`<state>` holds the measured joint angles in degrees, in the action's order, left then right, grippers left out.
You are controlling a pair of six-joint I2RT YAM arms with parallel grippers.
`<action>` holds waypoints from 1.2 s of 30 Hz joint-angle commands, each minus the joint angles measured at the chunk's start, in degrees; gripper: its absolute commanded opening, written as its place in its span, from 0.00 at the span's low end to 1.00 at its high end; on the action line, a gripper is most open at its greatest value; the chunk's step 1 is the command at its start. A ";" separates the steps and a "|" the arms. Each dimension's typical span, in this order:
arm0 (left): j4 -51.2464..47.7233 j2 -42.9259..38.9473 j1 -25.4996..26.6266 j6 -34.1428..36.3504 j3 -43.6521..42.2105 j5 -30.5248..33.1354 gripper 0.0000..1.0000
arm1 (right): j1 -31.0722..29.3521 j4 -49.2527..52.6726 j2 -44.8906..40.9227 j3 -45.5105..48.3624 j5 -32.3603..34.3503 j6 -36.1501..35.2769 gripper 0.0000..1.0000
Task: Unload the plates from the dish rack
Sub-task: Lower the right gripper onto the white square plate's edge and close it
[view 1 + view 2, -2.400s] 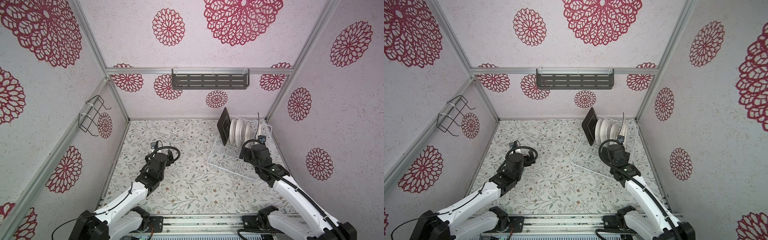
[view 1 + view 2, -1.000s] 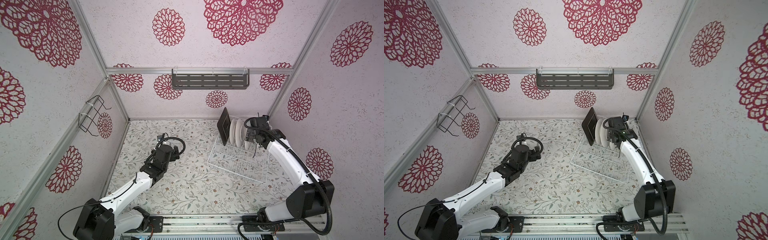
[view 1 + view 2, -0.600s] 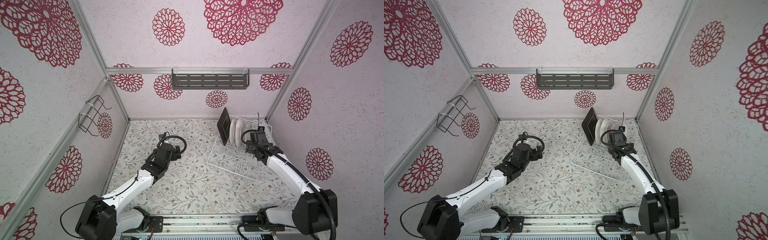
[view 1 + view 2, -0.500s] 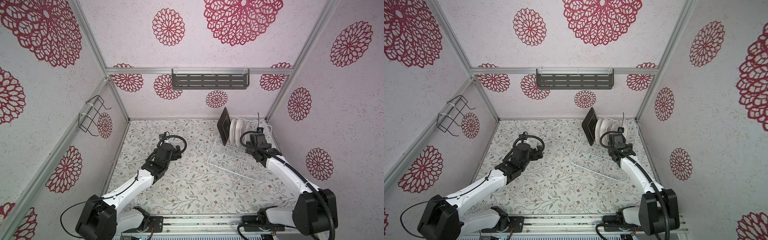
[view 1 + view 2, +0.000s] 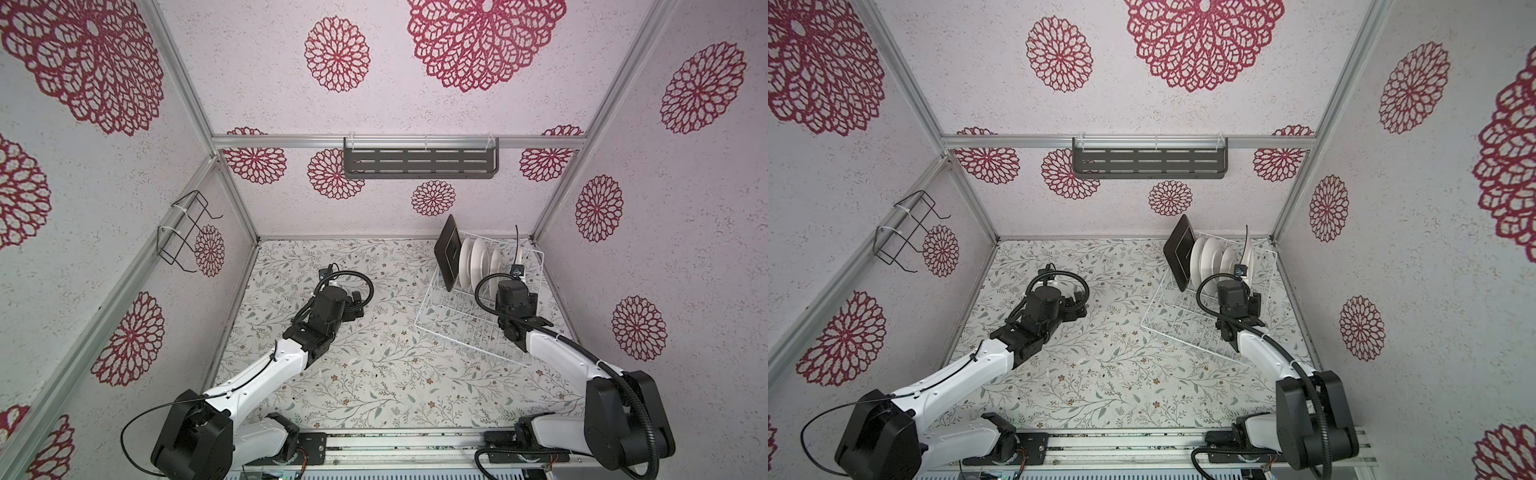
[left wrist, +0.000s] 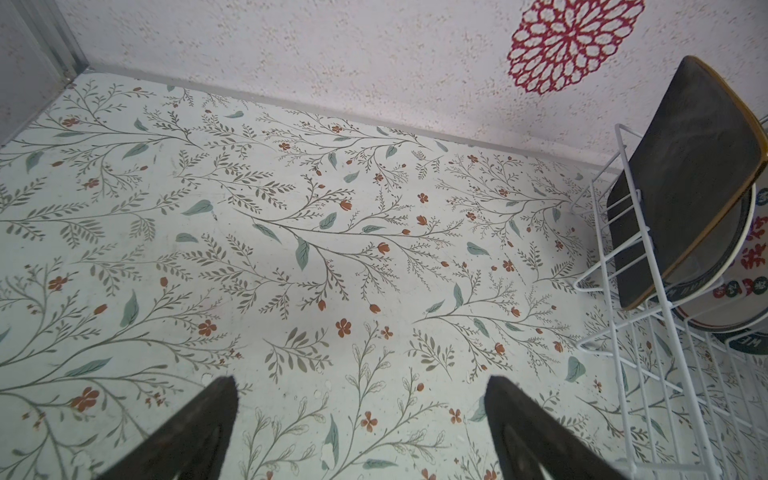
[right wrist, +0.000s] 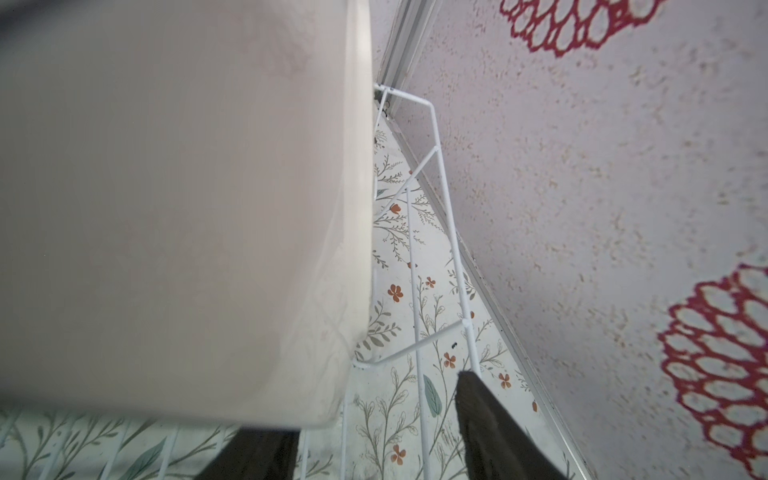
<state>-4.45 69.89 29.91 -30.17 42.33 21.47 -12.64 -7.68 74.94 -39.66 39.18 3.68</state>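
The dish rack (image 5: 469,328) sits in the table's (image 5: 374,374) far right corner, with five plates (image 5: 478,262) upright in it. We see the right hand (image 7: 365,405) straddling the blurred white plate (image 7: 166,208) nearest the right edge; we cannot tell whether it pinches. The left hand (image 6: 359,382) is spread wide above mid-table.

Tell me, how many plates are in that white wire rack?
5, all upright in the dish rack: black square plate at the left end, three round white plates next, white square plate at the right end. None seems hidden.

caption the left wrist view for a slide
Open left gripper over floral table; black square plate stands in the dish rack.
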 commanded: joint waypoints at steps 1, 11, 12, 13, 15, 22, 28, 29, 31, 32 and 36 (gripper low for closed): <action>-0.39 -0.19 0.61 -0.08 1.89 -0.20 0.97 | 0.03 -8.97 1.14 0.22 3.45 -2.33 0.60; -1.17 -0.54 0.59 0.01 2.16 0.10 0.97 | -0.01 -18.78 6.22 1.12 8.69 -6.87 0.57; -1.29 -0.54 0.59 -0.04 2.23 -0.02 0.97 | -0.01 -20.12 6.27 1.52 9.34 -7.04 0.57; -1.51 -0.54 0.60 0.08 2.32 -0.03 0.97 | -0.01 -21.54 6.27 2.04 9.59 -7.47 0.56; -1.79 -0.45 0.59 0.08 2.50 0.14 0.97 | 0.00 -22.73 6.27 2.66 8.64 -7.74 0.54; -1.79 0.12 0.61 -0.03 2.81 -0.07 0.97 | -0.01 -23.90 7.39 3.42 8.11 -7.20 0.47; -2.09 0.16 0.59 -0.04 3.03 -0.03 0.97 | -0.05 -24.95 8.47 3.67 8.15 -6.14 0.42; -2.17 0.14 0.60 -0.05 3.03 0.12 0.97 | -0.04 -25.18 8.64 3.71 8.34 -5.99 0.41; -2.48 0.08 0.59 -0.01 3.11 0.62 0.97 | -0.09 -25.45 8.82 3.80 8.55 -5.58 0.39; -2.65 0.14 0.59 0.07 3.11 0.82 0.97 | -0.02 -25.50 8.82 3.87 8.62 -5.25 0.38; -2.87 0.29 0.60 0.07 3.37 0.94 0.97 | -0.03 -25.78 8.48 4.14 9.00 -3.71 0.35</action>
<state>-6.50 69.89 29.93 -30.22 44.10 21.71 -12.82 -31.88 83.37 -35.97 45.63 0.05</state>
